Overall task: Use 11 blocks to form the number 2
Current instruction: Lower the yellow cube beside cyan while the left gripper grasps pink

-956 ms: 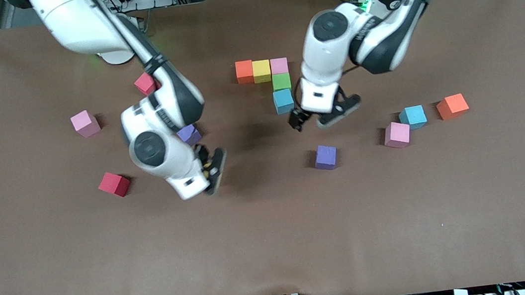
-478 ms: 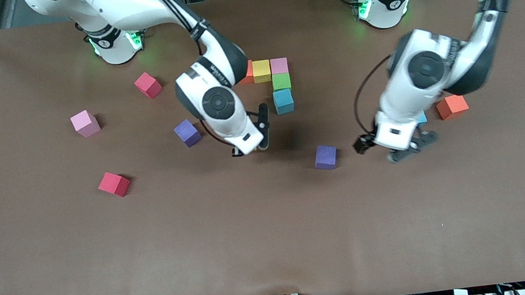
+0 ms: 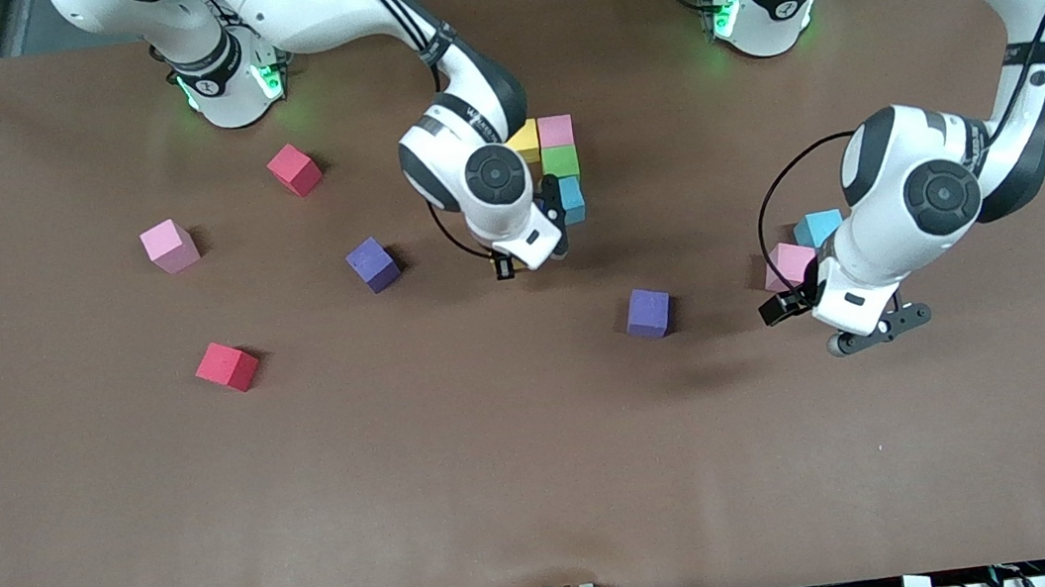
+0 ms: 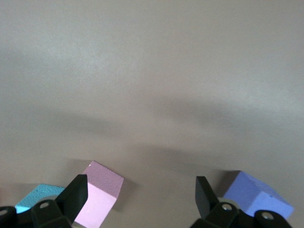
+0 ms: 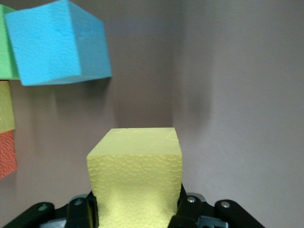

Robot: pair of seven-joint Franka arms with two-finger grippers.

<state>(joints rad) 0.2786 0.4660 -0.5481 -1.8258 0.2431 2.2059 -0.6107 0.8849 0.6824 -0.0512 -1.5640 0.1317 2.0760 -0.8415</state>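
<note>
Right gripper [image 3: 532, 250] is seen over the table's [image 3: 547, 490] middle, just beside the light blue cube [image 3: 572, 199] of the partly built number 2 [image 3: 557, 165]. Jaws are clamped on a yellow block [image 5: 135, 178], seen clearly only in the right wrist view; in the front view it's hidden by the wrist.

Of the number 2, four cubes show in the front view: yellow cube [image 3: 524, 139] and pink cube [image 3: 555, 131] in a row toward the base-side edge, w/ a green cube [image 3: 560, 162] and the light blue one stepping down from the pink toward the front edge, all touching. An orange cube [image 5: 7, 154] of the row is caught in the right wrist view only.

Left gripper [image 3: 840, 319] is held high toward the left arm's end of the table, jaws spread wide, nothing between them. Just beside it lie a loose pink block [image 3: 786, 265] and a light blue block [image 3: 818, 226], touching each other.

A purple block [image 3: 648, 312] sits mid-table, between the two grippers. Toward the right arm's end, well apart from each other: another purple block [image 3: 373, 264], a red block [image 3: 226, 367], a second red block [image 3: 294, 169] and a pink block at that end [image 3: 170, 246].
</note>
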